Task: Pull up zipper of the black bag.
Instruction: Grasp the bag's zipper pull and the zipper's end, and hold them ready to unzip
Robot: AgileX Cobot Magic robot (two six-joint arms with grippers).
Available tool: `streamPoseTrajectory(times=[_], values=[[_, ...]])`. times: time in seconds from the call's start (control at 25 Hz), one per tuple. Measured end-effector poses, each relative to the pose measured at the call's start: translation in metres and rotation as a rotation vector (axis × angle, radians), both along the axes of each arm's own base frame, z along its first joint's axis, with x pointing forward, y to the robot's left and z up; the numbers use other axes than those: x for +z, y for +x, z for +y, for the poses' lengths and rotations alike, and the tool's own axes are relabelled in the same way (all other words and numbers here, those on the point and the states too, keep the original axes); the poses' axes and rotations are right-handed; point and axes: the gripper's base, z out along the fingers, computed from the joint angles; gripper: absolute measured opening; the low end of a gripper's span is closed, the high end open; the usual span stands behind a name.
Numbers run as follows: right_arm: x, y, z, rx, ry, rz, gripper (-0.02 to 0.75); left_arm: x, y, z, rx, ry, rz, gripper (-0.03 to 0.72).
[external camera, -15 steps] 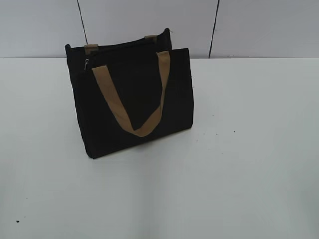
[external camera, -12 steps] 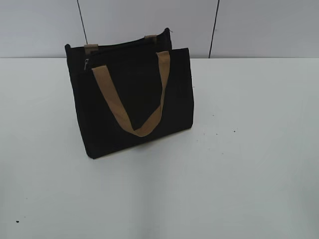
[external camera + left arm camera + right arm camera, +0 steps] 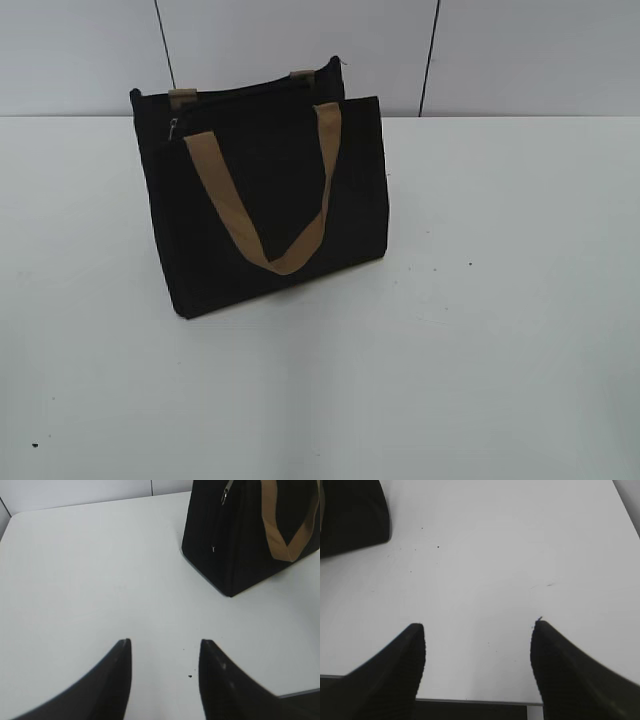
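On the white table (image 3: 480, 350): black bag (image 3: 270, 200) upright, left of centre, tan handle (image 3: 262, 195) hanging down its front.
Zipper (image 3: 173, 128): left end of top edge.
Left gripper (image 3: 162, 647): jaws apart, empty, well apart from bag.
Right gripper (image 3: 477, 630): jaws wide apart, empty.

The white table (image 3: 480, 330) lies open across its near half and its whole right side, giving free passage there. The only obstacle is the black bag (image 3: 270, 215), standing upright at the far left of centre, close to the back wall (image 3: 300, 40), so room behind it is tight. Its tan handle (image 3: 265, 205) hangs flat against the near face. The zipper (image 3: 173, 129) sits at the bag's top left corner, unobstructed from above and from the left.
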Motion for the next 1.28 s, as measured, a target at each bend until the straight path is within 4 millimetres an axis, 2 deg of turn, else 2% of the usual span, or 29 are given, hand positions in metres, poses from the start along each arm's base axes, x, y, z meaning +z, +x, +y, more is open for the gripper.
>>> streamPoseTrajectory(times=[0.8, 0.92, 1.0, 1.12, 1.28], values=[[0.000, 0.000, 0.000, 0.000, 0.000, 0.000, 0.505, 0.000, 0.000, 0.000, 0.000, -0.001, 0.000, 0.343], [0.000, 0.000, 0.000, 0.000, 0.000, 0.000, 0.505, 0.002, 0.002, 0.000, 0.022, -0.043, -0.001, 0.373], [0.000, 0.000, 0.000, 0.000, 0.000, 0.000, 0.505, 0.009, 0.010, 0.000, 0.034, -0.073, -0.007, 0.417], [0.000, 0.000, 0.000, 0.000, 0.000, 0.000, 0.505, 0.019, 0.034, 0.001, 0.045, -0.088, -0.001, 0.465], [0.000, 0.000, 0.000, 0.000, 0.000, 0.000, 0.505, 0.023, 0.082, 0.000, -0.009, -0.003, 0.027, 0.477]])
